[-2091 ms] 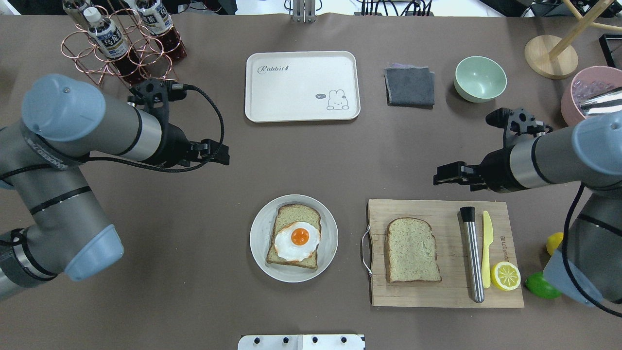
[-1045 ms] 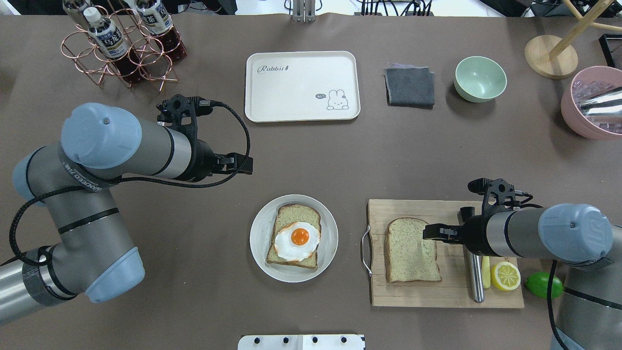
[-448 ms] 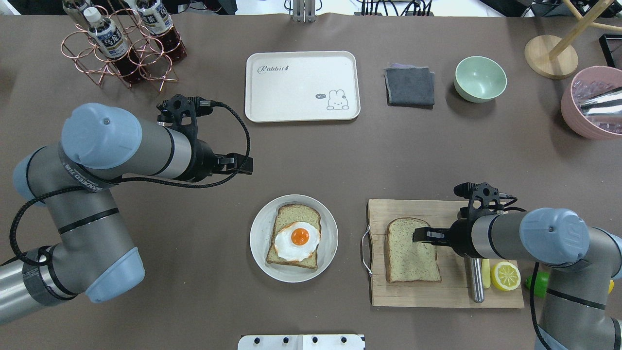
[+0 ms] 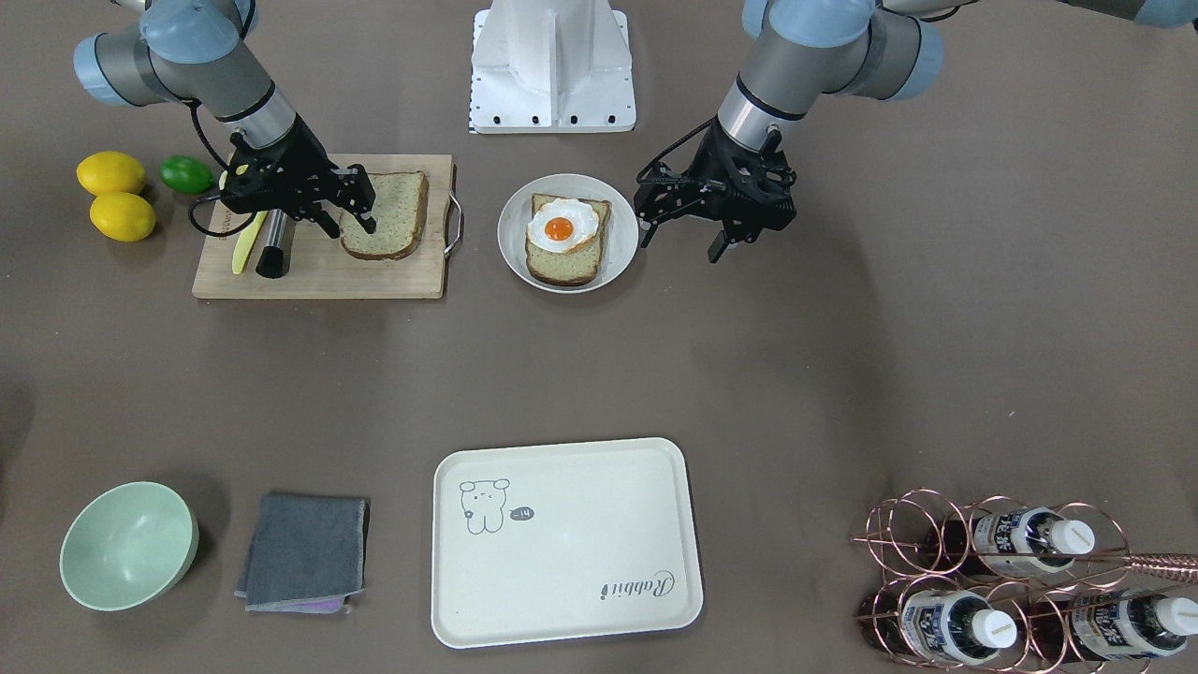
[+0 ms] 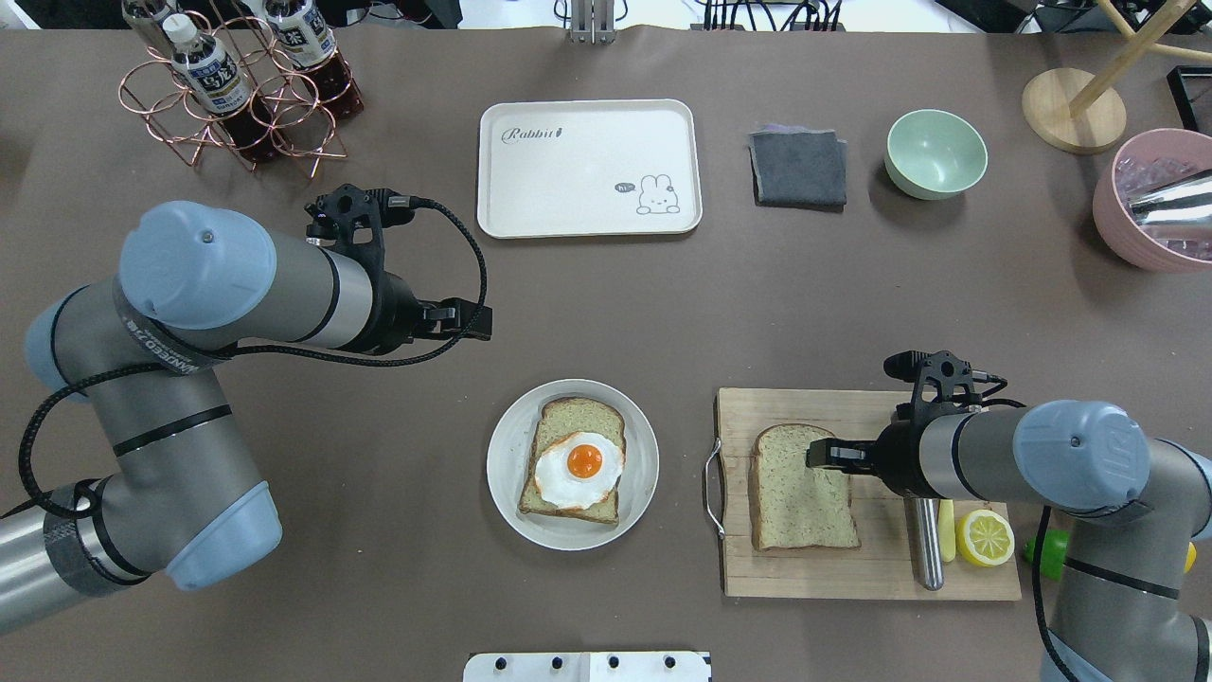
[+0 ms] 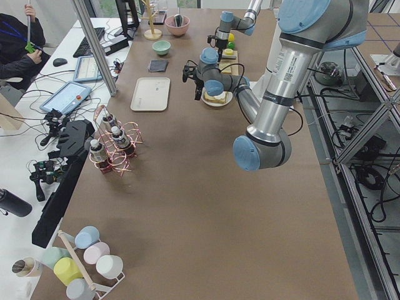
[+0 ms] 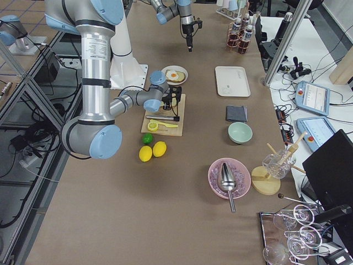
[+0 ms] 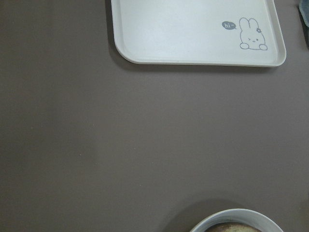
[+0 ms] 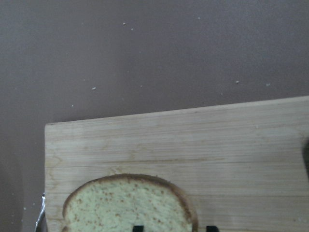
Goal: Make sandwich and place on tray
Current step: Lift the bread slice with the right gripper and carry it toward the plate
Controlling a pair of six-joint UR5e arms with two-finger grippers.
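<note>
I count two bread slices, one fried egg and one tray; the sandwich is not yet stacked. The egg-topped slice [image 5: 576, 417] lies on the round plate [image 5: 504, 474] with the egg [image 5: 578, 469] yolk up, and the bare slice [image 5: 800, 502] lies flat on the cutting board [image 5: 871, 568]; both slices run lengthwise away from the robot's base, rounded tops toward the tray [image 5: 587, 166], which lies crosswise at the far side of the bench [image 5: 379, 530], well apart from them. My right gripper [image 5: 814, 454] hangs over the bare slice with jaws apart; my left gripper [image 4: 679, 241] hovers near the plate, jaws apart and holding nothing.
</note>
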